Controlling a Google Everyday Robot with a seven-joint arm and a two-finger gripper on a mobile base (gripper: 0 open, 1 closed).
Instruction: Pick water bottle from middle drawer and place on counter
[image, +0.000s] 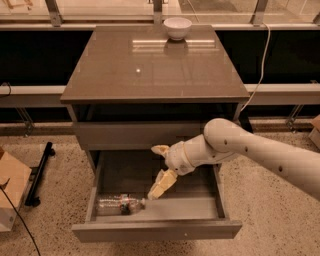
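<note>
The water bottle (119, 204) lies on its side in the front left of the open middle drawer (155, 230), cap toward the right. My gripper (153, 173) hangs inside the drawer just right of the bottle and slightly above it. It is open and empty, and its lower fingertip (152, 195) is close to the bottle's cap end. The counter (150, 70) is the glossy top of the cabinet above the drawer.
A white bowl (177, 27) stands at the back edge of the counter. A shut drawer front (125, 134) sits above the open one. A cardboard box (11, 192) and a black stand (39, 175) are on the floor at left. A cable (260, 65) hangs at right.
</note>
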